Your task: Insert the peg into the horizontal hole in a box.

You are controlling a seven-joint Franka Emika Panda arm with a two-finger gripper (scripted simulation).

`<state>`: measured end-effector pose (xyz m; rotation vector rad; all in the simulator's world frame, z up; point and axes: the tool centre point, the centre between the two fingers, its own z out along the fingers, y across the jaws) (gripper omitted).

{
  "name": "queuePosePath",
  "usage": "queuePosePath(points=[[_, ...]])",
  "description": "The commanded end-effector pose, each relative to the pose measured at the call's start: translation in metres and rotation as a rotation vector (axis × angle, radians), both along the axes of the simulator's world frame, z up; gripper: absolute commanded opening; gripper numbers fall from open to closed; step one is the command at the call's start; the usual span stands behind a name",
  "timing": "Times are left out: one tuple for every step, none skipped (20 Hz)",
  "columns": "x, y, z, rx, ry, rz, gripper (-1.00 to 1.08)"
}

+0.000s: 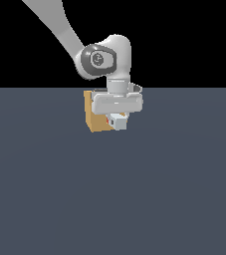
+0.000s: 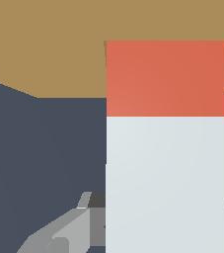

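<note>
Exterior view: the Panda arm enters from the upper left of the exterior view, its pale link sloping down to a rounded wrist joint with a dark circular cap. Below the joint the wrist turns straight down and ends in the wide, flat gripper body, held level above the dark grey bench. The gripper hangs directly in front of the box, an orange-tan cube standing on the bench, and hides most of the cube's side toward the exterior view's right. The peg shows only as a short pale block under the gripper body, seen nearly end-on, with a sliver of red-orange against the box.

Wrist view: the peg fills much of the frame, pale grey-white near the camera and red-orange at its far end. That red end reaches the tan face of the box, with a thin dark edge along one side of it; the hole itself cannot be made out. One grey finger lies against the pale part of the peg, so the gripper is clamped on the peg, which is carried level and clear of the bench.
</note>
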<state>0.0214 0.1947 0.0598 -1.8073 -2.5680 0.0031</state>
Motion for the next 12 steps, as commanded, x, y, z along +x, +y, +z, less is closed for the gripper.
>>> queuePosePath(points=[[-0.004,0.016,0.002,0.001,-0.004,-0.001,-1.0],[-0.006,0.02,0.003,0.001,-0.005,-0.001,-1.0],[-0.007,0.023,0.003,0.001,-0.005,-0.001,-1.0],[-0.008,0.026,0.003,0.001,-0.005,-0.001,-1.0],[-0.008,0.028,0.003,0.001,-0.005,-0.001,-1.0],[-0.008,0.029,0.003,0.001,-0.005,-0.001,-1.0],[-0.008,0.029,0.003,0.001,-0.005,-0.001,-1.0],[-0.008,0.029,0.003,0.001,-0.005,-0.001,-1.0],[-0.007,0.027,0.003,0.001,-0.005,-0.001,-1.0],[-0.006,0.026,0.003,0.001,-0.005,-0.001,-1.0],[-0.006,0.025,0.003,0.001,-0.005,-0.001,-1.0],[-0.005,0.024,0.003,0.001,-0.005,-0.001,-1.0]])
